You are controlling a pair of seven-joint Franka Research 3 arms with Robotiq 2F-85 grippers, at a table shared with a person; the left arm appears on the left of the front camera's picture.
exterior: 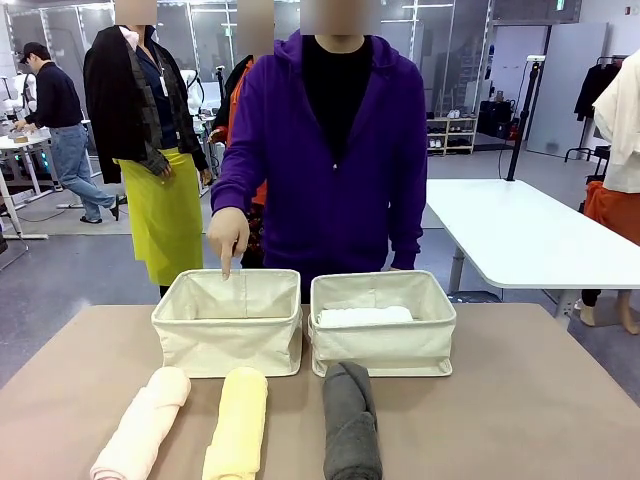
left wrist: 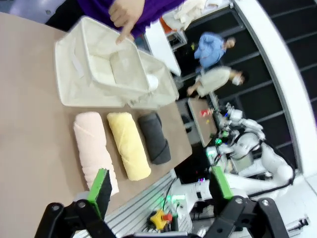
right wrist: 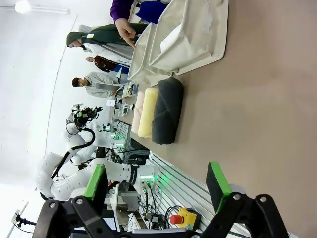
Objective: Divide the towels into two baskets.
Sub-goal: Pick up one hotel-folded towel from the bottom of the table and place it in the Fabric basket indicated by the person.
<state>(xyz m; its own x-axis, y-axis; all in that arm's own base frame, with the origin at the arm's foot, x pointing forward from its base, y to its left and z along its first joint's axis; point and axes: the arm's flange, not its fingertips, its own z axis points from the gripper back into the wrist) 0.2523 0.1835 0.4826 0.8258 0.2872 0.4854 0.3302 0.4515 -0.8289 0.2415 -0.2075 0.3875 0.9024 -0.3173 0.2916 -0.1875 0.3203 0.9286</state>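
Left pincer (left wrist: 157,191), right pincer (right wrist: 157,184) spread; grey towel (exterior: 350,420), a soft roll, by canvas basket (exterior: 385,350) holding white towel (exterior: 365,316), perhaps folded.

White towel (exterior: 364,317) lying in the right basket (exterior: 385,350)
The pink towel (exterior: 143,425) and yellow towel (exterior: 238,423) are lying rolled, side by side, at 6 o'clock of the cream left basket (exterior: 228,345); the grey towel (exterior: 351,420) is lying at 6 o'clock of the right one.

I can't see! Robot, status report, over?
Left gripper, right gripper open. Pale pink cloth roll, yellow roll, dark grey roll outside; white towel in right cream canvas basket. Person's hand pointing into left basket.
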